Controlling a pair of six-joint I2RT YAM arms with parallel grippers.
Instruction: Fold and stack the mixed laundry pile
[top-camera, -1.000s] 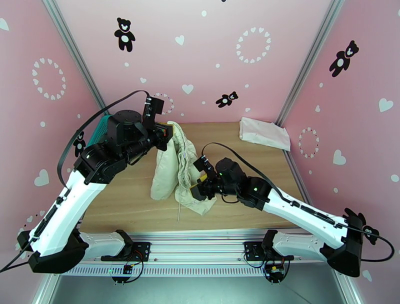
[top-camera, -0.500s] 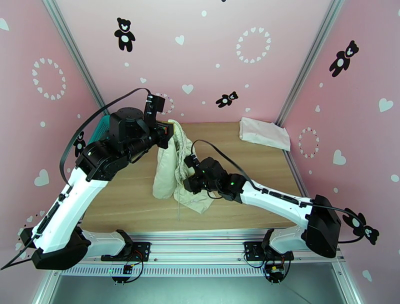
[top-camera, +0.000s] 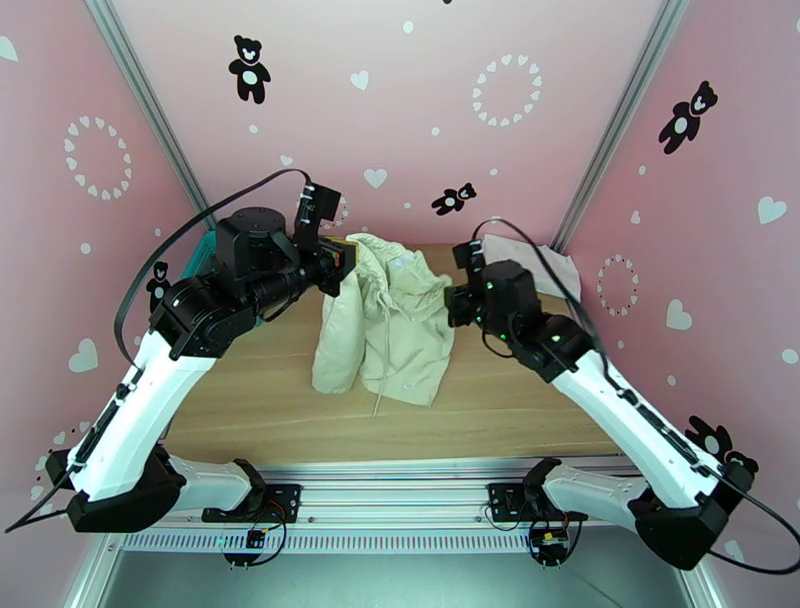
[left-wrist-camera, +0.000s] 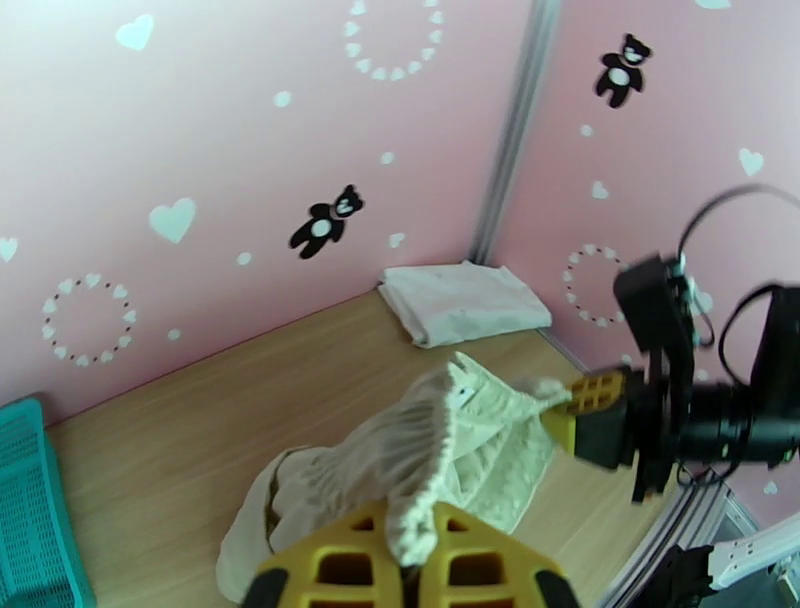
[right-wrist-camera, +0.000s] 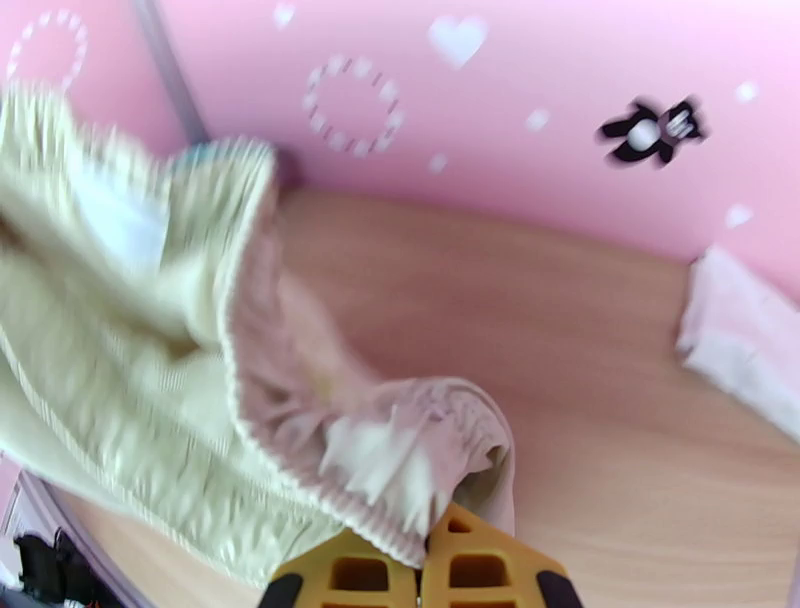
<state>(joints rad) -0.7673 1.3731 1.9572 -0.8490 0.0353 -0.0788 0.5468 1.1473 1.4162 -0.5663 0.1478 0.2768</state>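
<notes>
A cream-beige garment (top-camera: 388, 325) with an elastic waistband hangs stretched between both grippers above the table, its lower part resting on the wood. My left gripper (top-camera: 345, 262) is shut on the waistband's left end, and its yellow fingers (left-wrist-camera: 345, 570) pinch the cloth (left-wrist-camera: 440, 440) in the left wrist view. On the other end of the waistband my right gripper (top-camera: 452, 296) is shut, with the bunched hem (right-wrist-camera: 400, 470) caught between its fingers (right-wrist-camera: 345, 578). A folded white T-shirt (top-camera: 530, 262) lies at the back right corner, partly behind the right arm.
A teal mesh basket (top-camera: 203, 256) stands at the back left, mostly behind the left arm, with its edge (left-wrist-camera: 30, 510) showing in the left wrist view. Bare wooden table (top-camera: 260, 400) lies in front of the garment. Pink walls close in the back and sides.
My right gripper has shut on the garment's waistband and carried it up, back and to the right, spreading the cloth. The left gripper has kept its hold almost in place.
</notes>
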